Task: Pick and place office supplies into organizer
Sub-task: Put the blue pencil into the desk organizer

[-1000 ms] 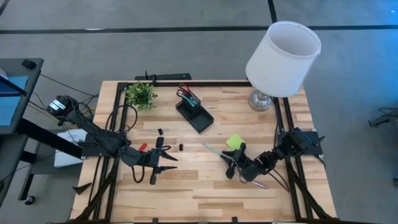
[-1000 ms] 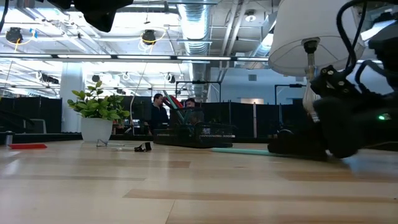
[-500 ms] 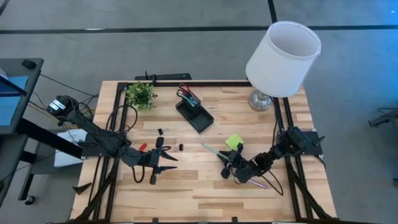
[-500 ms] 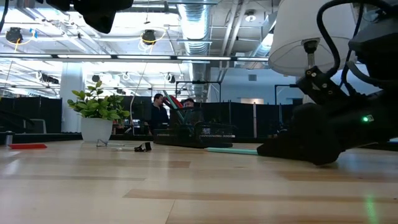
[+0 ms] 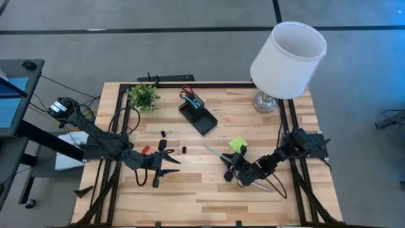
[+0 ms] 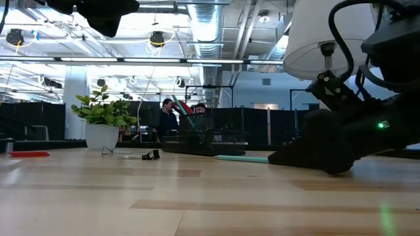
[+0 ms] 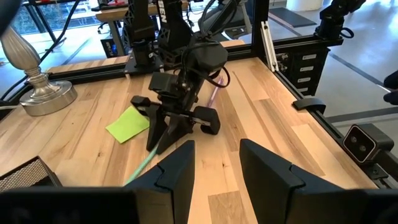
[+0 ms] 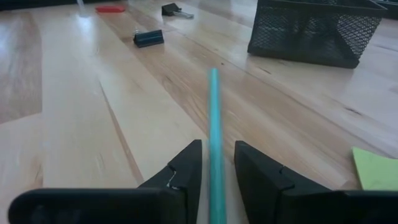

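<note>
The black mesh organizer (image 5: 198, 114) stands at table centre, toward 12 o'clock. The thin teal pen (image 8: 214, 143) lies flat at 4 o'clock from it, between the right gripper's (image 5: 229, 171) parted fingers. The left gripper (image 5: 162, 166) rests open at 7 o'clock.

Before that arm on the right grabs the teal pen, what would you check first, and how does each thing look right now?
1. Teal pen sits between the right gripper fingers: ok.
2. Fingers closed on the pen: not ok; a gap shows either side in the right wrist view.
3. Pen lying flat on the table: ok.
4. Lime-green sticky-note pad clear of the fingers: ok, it lies beside them.
5. Organizer unobstructed: ok, though scissors already stand in its cup.
6. Left gripper out of the way: ok, open and holding nothing.
</note>
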Robot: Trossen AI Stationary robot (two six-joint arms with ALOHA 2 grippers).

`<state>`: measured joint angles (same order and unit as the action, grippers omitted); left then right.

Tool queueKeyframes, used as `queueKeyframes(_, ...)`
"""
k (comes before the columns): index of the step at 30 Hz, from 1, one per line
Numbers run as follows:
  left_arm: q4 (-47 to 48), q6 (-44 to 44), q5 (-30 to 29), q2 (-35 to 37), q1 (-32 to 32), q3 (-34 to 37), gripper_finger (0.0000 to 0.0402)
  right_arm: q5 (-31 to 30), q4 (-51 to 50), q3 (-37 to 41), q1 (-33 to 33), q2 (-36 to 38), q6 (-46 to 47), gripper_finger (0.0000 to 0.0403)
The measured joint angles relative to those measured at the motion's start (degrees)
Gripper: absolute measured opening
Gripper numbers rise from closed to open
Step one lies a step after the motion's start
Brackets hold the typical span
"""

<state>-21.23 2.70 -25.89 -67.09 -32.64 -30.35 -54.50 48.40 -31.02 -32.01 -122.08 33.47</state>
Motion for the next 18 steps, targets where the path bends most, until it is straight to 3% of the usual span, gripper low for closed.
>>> queueKeyframes(5,-0.03,0.0,0.0,0.0,0.0,0.0,0.0125,0.65,-0.04,-0.29,0.21,0.0,-0.55,0.0074)
queueKeyframes(13,-0.07,0.04,0.0,0.0,0.0,0.0,0.0125,1.79,0.39,-0.32,1.25,0.0,-2.06,0.0016)
queueKeyframes(18,-0.07,0.04,-0.01,0.0,0.0,0.0,0.0125,1.7,0.77,-0.32,1.31,0.0,-2.24,0.0017)
